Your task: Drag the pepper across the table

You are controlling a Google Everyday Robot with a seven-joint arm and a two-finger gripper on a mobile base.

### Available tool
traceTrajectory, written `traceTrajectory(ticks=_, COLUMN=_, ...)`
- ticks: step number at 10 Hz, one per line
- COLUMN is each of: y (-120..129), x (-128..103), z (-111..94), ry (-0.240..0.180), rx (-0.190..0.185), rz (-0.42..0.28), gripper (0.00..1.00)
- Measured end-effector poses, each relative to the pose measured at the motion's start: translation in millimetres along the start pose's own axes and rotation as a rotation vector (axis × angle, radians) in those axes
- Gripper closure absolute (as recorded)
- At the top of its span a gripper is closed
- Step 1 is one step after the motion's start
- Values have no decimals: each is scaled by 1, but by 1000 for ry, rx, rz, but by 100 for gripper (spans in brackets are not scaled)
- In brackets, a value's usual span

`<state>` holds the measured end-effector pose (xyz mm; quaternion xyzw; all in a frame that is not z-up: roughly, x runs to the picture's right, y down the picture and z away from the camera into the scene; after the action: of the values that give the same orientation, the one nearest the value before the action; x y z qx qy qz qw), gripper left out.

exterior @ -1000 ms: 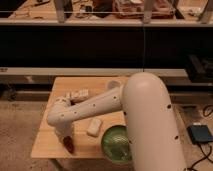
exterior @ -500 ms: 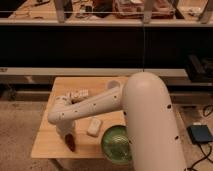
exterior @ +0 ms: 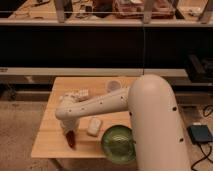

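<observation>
Pincer [exterior: 68,132] sits low over the front-left of the worktop [exterior: 49,141], pointing down onto the upper end of the pepper [exterior: 71,140]. It's partly open; can't tell whether it grips the pepper or only touches it. Pepper lies close to the front edge, long axis running roughly front to back. Block [exterior: 93,126] is just beside it toward the middle, with the bowl [exterior: 118,145] beyond that at the front. Cup [exterior: 114,86] is well apart at the back.

Judgement: the drag step is in hand. To do it well:
- use light downward pressure
- travel slow and level, so the pepper slides rather than rolls free
- steer clear of the block and the front edge; the bare planks toward the back-left look safest
</observation>
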<state>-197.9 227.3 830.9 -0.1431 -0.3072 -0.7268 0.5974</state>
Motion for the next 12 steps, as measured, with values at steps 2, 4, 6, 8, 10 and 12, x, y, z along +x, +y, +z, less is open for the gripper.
traceTrajectory(ticks=2, y=23, x=19, z=-5, ry=32, rx=7, rz=50, gripper=58)
traceTrajectory(ticks=4, y=47, x=33, z=-8, ry=42, rx=12, rz=96, gripper=58)
traceTrajectory(ticks=6, y=62, x=38, z=-6, ry=41, rx=20, rz=127, gripper=58)
traceTrajectory(ticks=8, y=86, x=44, z=-4, ry=42, rx=13, rz=167, gripper=58)
traceTrajectory(ticks=10, y=102, x=48, z=-8, ry=51, rx=2, rz=189, gripper=58)
traceTrajectory(ticks=12, y=126, x=53, z=-14, ry=61, rx=-18, rz=220, gripper=58)
